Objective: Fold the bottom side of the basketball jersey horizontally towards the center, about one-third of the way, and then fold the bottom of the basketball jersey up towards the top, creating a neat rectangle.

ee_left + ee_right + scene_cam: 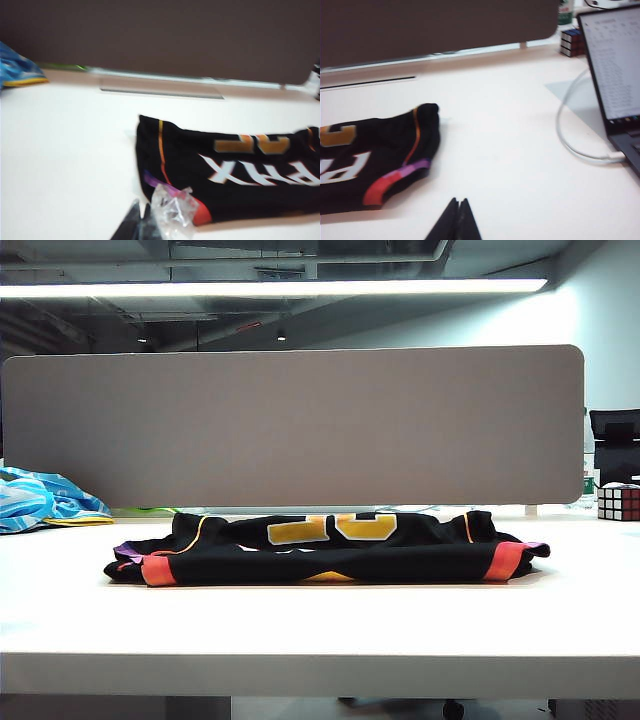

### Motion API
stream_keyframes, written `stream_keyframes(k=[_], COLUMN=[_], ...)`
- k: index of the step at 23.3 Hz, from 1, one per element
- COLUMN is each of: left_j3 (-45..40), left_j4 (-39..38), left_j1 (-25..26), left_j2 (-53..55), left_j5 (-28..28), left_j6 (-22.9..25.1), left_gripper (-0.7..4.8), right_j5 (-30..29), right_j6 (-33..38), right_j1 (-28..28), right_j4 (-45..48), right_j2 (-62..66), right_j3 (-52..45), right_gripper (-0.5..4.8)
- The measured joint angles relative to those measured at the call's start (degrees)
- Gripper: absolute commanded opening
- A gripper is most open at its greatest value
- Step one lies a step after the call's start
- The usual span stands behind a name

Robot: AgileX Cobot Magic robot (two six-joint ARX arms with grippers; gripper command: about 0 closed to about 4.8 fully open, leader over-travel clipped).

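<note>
Folded basketball jersey (330,548) is lying nearest the exterior camera, at table (320,630) center, forming a low wide black rectangle. White "PHX" lettering is reading upside down in the left wrist view (235,172), with yellow-orange number shapes showing above it; digits are partly hidden by the fold, not readable. Red-orange trim bands are sitting at both front corners, purple bits beside them, thin orange piping running along each side.

Left gripper (141,225) is sitting shut, holding nothing, just off the jersey's left front corner; crinkly clear plastic (172,210) is showing right beside its tips. Right gripper (458,220) is sitting pressed shut too, empty, near the jersey's right end, apart from it.

Grey divider panel (290,425) is standing at 12 o'clock behind the jersey. Blue striped cloth (40,498) is lying at 10 o'clock, Rubik's cube (618,502) at 2 o'clock. Laptop (615,75) with white cable (570,135) is sitting right of the jersey; screen text too blurred.
</note>
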Motion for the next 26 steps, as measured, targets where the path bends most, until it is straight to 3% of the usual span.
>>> stream_keyframes(k=[3, 9, 15, 18, 26], left_j3=[-2.23, -2.19, -2.21, -2.14, -2.14], left_j4=[3.74, 4.42, 8.41, 11.98, 11.63], left_j1=[0.02, 0.11, 0.13, 0.13, 0.11], left_j2=[0.0, -0.02, 0.0, 0.0, 0.02], left_j5=[-2.49, -3.39, -3.34, -3.32, -3.32], left_j6=[0.0, 1.29, 3.52, 5.64, 6.01], left_gripper=[-0.06, -0.06, -0.06, -0.06, -0.06], right_j5=[0.5, -0.44, -3.28, -3.37, -3.39], right_j6=[0.04, -0.81, -1.33, -1.29, -1.29], right_j1=[0.02, 0.02, 0.04, 0.02, 0.02], right_j4=[6.05, 8.63, 17.16, 17.53, 17.51], right_j2=[0.0, 0.02, 0.0, 0.0, 0.0], right_j3=[-6.84, -7.08, -7.1, -7.1, -7.1], right_gripper=[-0.05, -0.05, -0.05, -0.05, -0.05])
